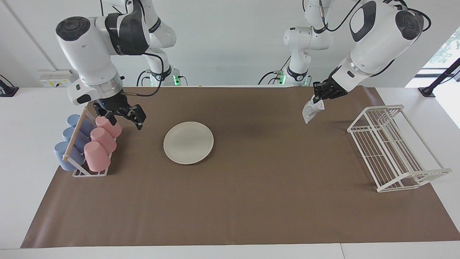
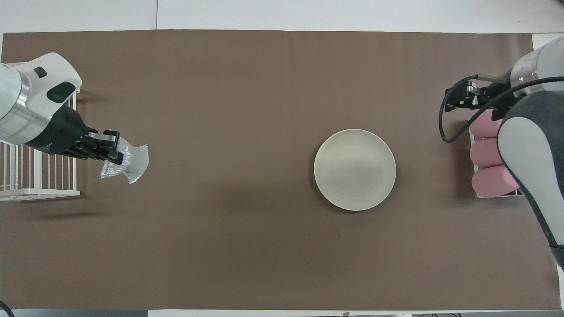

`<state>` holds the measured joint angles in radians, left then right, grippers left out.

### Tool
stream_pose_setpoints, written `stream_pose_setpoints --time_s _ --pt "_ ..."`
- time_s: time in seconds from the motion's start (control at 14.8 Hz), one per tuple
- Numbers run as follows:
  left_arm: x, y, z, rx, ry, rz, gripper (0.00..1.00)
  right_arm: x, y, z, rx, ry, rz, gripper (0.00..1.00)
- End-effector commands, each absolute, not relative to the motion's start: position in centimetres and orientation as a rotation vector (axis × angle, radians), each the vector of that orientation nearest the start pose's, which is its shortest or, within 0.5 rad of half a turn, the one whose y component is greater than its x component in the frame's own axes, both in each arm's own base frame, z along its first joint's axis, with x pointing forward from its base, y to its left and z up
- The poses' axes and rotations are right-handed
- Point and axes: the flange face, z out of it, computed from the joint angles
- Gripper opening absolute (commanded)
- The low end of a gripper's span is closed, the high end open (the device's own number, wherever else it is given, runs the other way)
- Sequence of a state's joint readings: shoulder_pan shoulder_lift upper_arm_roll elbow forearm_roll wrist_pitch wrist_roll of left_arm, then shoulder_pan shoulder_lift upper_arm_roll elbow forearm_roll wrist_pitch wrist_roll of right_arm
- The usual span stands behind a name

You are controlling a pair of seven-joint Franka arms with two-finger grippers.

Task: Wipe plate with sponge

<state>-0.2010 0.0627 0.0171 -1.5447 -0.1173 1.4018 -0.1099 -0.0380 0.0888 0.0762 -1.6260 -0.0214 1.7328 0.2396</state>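
My left end effector (image 1: 317,98): up in the air over the brown mat (image 1: 251,201), beside the white rack (image 1: 391,151), pinching the sponge (image 1: 311,110).
Sponge: hangs from my fingers, not touching the counter (image 1: 21,151).
My right end effector (image 1: 125,116): waits above the pink cups (image 1: 101,141), fingers wide apart, holding nothing.
Plate (image 1: 188,142): flat on the mat, near the cups, well apart from the sponge.

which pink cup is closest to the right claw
The pink cup farthest from the robots in the rack; the right claw hangs just above it, while the other two lie farther along the row.
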Motion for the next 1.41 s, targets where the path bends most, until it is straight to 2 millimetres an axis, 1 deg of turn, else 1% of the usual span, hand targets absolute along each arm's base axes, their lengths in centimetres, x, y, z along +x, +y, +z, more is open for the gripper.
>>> stream_pose_setpoints --time_s 0.0,0.07,0.13,0.2,0.27,0.4,0.47,0.54,0.61,0.67,0.81,0.94,1.08,1.15,1.21,1.28,1.35 --pt "55.4 -10.7 59.8 -3.016 0.107 0.341 0.00 56.5 1.2 55.8 -3.162 0.267 0.018 1.00" --pt "55.5 -10.1 59.8 -2.941 0.099 0.313 0.00 56.3 1.4 56.3 -3.163 0.262 0.004 1.00" --pt "55.5 -9.8 60.1 -2.865 0.103 0.286 0.00 56.2 1.9 57.4 -3.163 0.246 -0.025 1.00" --pt "55.5 -10.2 60.3 -2.804 0.119 0.259 0.00 55.7 2.2 59.0 -3.163 0.208 -0.073 1.00" --pt "55.6 -10.0 60.5 -2.749 0.119 0.239 0.00 55.2 2.5 59.4 -3.165 0.136 -0.072 1.00" --pt "55.8 -9.9 60.6 -2.623 0.121 0.203 0.00 54.7 3.8 59.3 -3.164 0.043 -0.020 1.00" --pt "56.6 -10.0 59.6 -2.543 0.132 0.199 0.00 54.6 3.6 59.3 -3.164 0.038 -0.015 1.00" --pt "57.4 -9.9 58.6 -2.460 0.137 0.200 0.00 54.7 3.0 59.2 -3.164 0.005 -0.012 1.00" --pt "58.2 -9.8 57.9 -2.382 0.144 0.193 0.00 54.8 1.1 59.1 -3.163 -0.029 -0.010 1.00" --pt "59.0 -9.6 57.2 -2.305 0.147 0.184 0.00 54.8 0.2 59.1 -3.161 -0.080 0.001 1.00" --pt "60.8 -9.0 54.7 -2.186 0.159 0.192 0.00 54.9 -0.8 59.0 -3.157 -0.156 -0.001 1.00" --pt "62.3 -7.9 51.9 -2.091 0.172 0.207 0.00 55.1 -0.9 59.3 -3.158 -0.180 -0.022 1.00" --pt "63.9 -7.6 48.7 -2.001 0.164 0.186 0.00 55.9 -0.6 59.8 -3.165 -0.280 -0.053 1.00" --pt "64.5 -7.5 47.0 -1.964 0.156 0.184 0.00 55.9 -0.6 59.8 -3.165 -0.283 -0.053 1.00" --pt "65.0 -7.5 45.9 -1.924 0.164 0.182 0.00 55.8 -0.5 59.8 -3.165 -0.285 -0.046 1.00" --pt "65.3 -7.2 45.8 -1.885 0.169 0.172 0.00 55.7 -0.7 59.7 -3.165 -0.278 -0.034 1.00" --pt "65.7 -6.7 45.8 -1.847 0.178 0.153 0.00 55.6 -1.3 59.8 -3.166 -0.261 -0.036 1.00"
